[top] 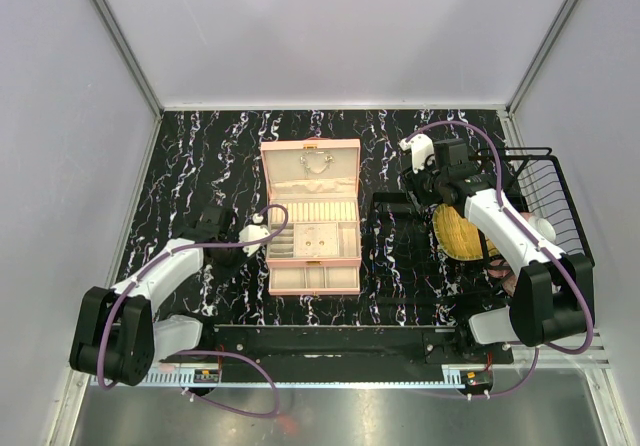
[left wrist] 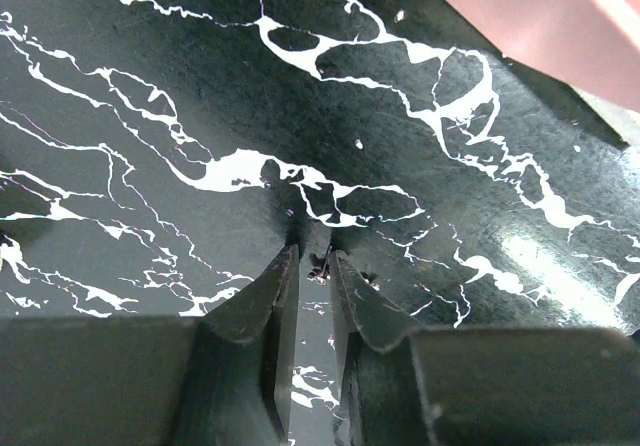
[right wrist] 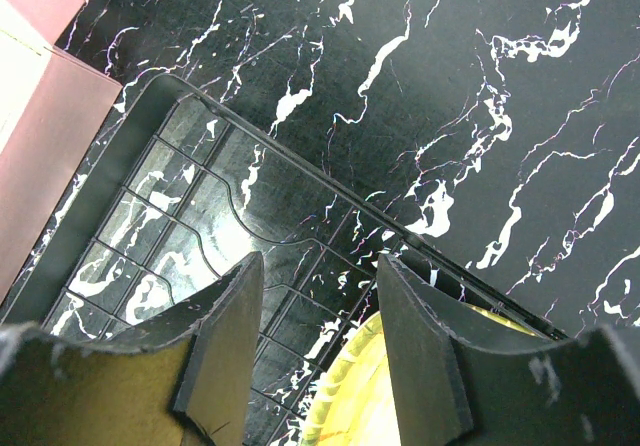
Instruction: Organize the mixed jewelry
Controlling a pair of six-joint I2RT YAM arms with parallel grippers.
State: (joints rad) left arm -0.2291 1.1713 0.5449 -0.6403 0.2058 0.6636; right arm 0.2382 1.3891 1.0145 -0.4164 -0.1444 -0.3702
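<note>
My left gripper (top: 213, 218) is low over the black marble table, left of the open pink case (top: 310, 145). In the left wrist view its fingers (left wrist: 313, 251) stand a narrow gap apart, with a tiny metallic stud (left wrist: 321, 266) between the tips, against the right finger. Two dot-sized pieces (top: 316, 237) lie in a cream compartment of the case. A thin looped chain (top: 316, 162) shows on the lid lining. My right gripper (top: 425, 181) is open and empty (right wrist: 320, 261), above the corner of a black wire rack.
The black wire rack (top: 560, 196) stands at the right; its rim also shows in the right wrist view (right wrist: 300, 161). A yellow plate (top: 460, 231) lies in it, under my right fingers (right wrist: 350, 406). The case's pink side shows at the edge of both wrist views (left wrist: 520, 6) (right wrist: 50, 156).
</note>
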